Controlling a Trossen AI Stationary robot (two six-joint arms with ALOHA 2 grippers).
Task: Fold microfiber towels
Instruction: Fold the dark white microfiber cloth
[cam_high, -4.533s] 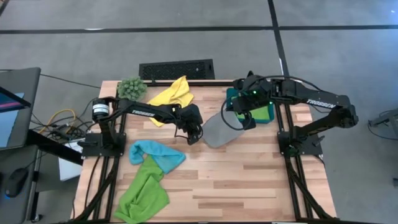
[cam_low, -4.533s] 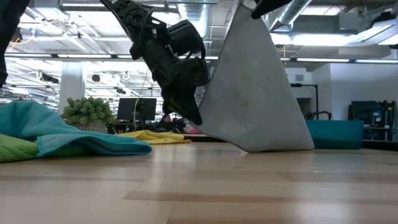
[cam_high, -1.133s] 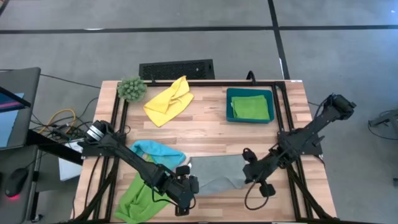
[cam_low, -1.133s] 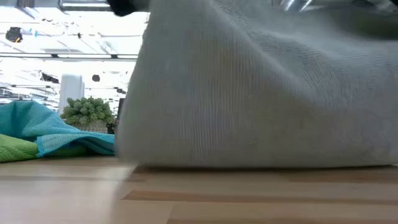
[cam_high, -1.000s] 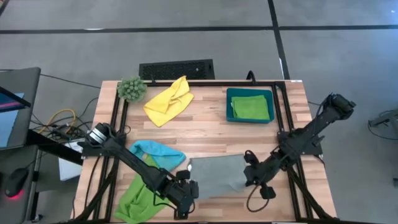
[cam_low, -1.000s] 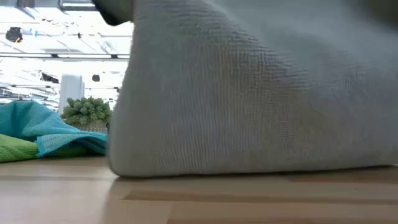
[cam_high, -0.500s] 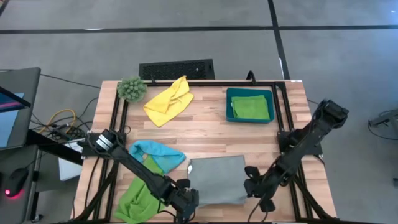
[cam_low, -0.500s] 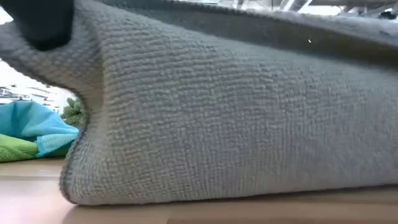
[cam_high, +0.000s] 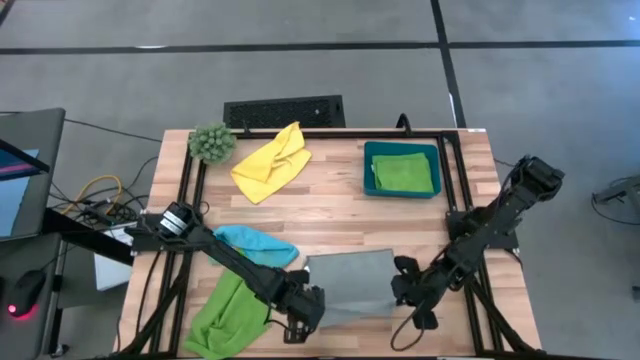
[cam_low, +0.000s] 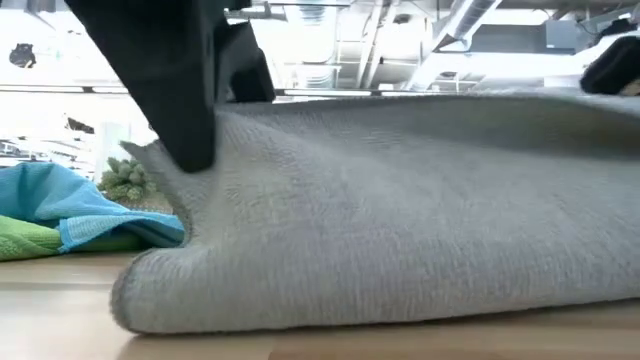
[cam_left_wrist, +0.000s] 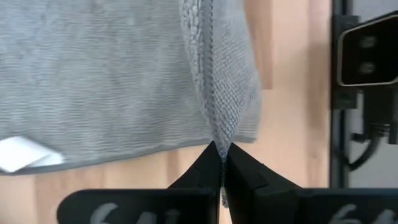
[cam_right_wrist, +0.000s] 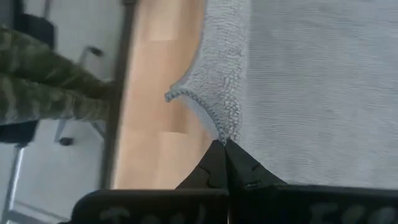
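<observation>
You had the grey towel (cam_high: 347, 284) spread near the front edge of the tabletop (cam_high: 340, 215), just beside the light blue towel (cam_high: 255, 245). Left end effector (cam_high: 305, 312) was clamped on the grey towel's front-left corner, right end effector (cam_high: 408, 293) clamped on its right corner. The cloth's long axis ran between the two. The body lay behind both grips, so I judged the fold would carry that pinched edge back over it.
</observation>
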